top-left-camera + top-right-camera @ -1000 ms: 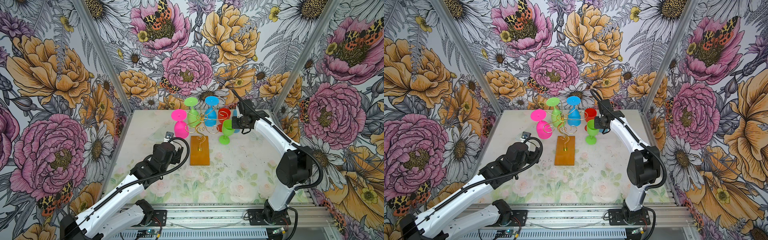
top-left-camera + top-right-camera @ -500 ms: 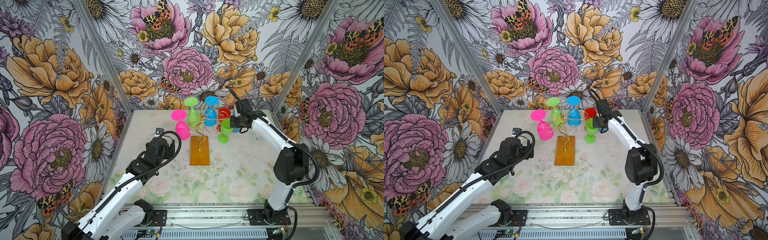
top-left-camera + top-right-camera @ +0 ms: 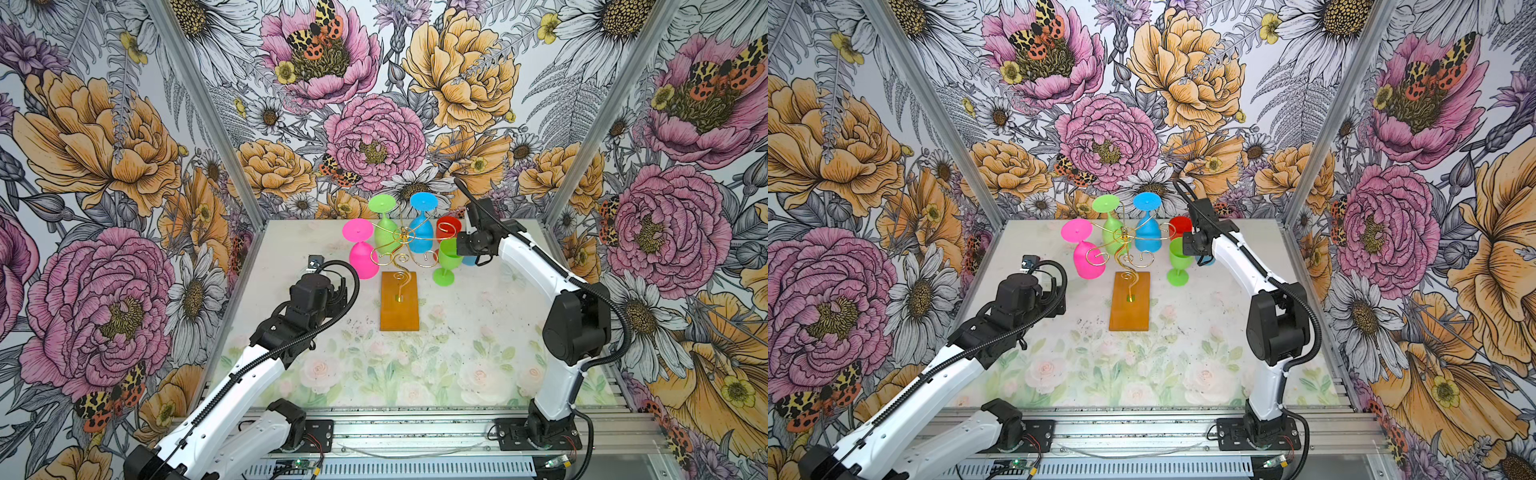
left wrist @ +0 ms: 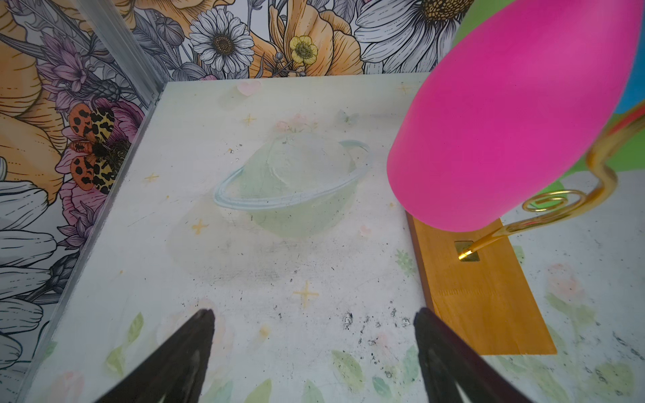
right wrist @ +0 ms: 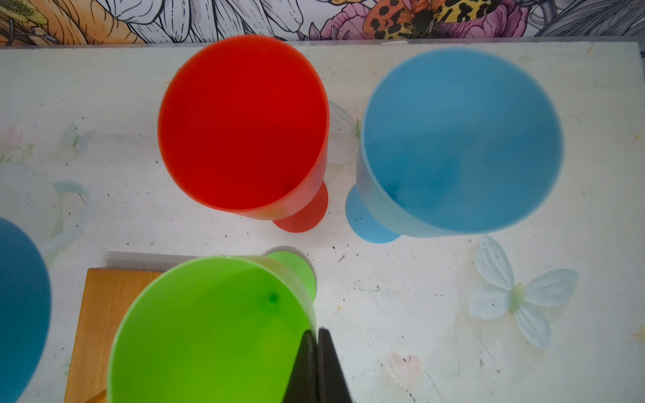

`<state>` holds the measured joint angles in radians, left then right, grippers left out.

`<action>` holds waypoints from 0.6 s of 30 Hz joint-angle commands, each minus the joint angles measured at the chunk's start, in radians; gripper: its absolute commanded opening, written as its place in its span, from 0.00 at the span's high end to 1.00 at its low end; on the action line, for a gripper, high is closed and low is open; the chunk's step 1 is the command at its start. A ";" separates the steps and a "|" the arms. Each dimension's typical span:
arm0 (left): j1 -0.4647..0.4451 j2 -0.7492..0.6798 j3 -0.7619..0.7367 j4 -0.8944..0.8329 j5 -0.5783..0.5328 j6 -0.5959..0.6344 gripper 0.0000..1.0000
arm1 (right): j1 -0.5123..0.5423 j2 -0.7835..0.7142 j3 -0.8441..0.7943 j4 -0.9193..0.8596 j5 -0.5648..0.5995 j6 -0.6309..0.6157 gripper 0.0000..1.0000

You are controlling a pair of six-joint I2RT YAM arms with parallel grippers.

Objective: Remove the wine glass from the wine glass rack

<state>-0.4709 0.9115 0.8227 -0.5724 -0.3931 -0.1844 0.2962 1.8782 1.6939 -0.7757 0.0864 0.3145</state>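
The wine glass rack (image 3: 401, 245) (image 3: 1126, 245), a gold wire tree on an amber base (image 3: 399, 305) (image 4: 481, 300), stands mid-table. Upside down on its arms hang a pink wine glass (image 3: 363, 259) (image 4: 506, 122), a green one (image 3: 384, 232) and a blue one (image 3: 422, 239). Right of the rack an upright green wine glass (image 3: 450, 259) (image 5: 209, 331) has its foot on the table. My right gripper (image 3: 458, 249) (image 5: 317, 333) is shut on its rim. My left gripper (image 3: 343, 291) (image 4: 312, 315) is open and holds nothing, raised well above the table to the left of the base, just short of the pink glass.
A red glass (image 3: 448, 227) (image 5: 244, 122) and a light-blue glass (image 5: 460, 139) stand upright behind the green one, close to the right gripper. The left wall rail (image 4: 115, 52) runs near my left gripper.
The left arm has drawn back a little to the left, away from the rack's base. The right gripper has edged slightly left, still on the green glass's rim.
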 commanded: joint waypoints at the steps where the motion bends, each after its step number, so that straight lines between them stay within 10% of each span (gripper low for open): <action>1: 0.012 -0.003 0.028 0.004 0.024 -0.010 0.09 | 0.006 0.017 0.031 0.012 0.014 0.015 1.00; 18: 0.036 -0.014 0.019 0.025 0.068 -0.014 0.09 | 0.007 -0.007 0.034 0.013 0.004 0.021 0.76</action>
<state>-0.4511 0.9112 0.8227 -0.5724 -0.3599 -0.1848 0.2962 1.8809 1.6939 -0.7753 0.0853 0.3328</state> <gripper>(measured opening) 0.915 0.236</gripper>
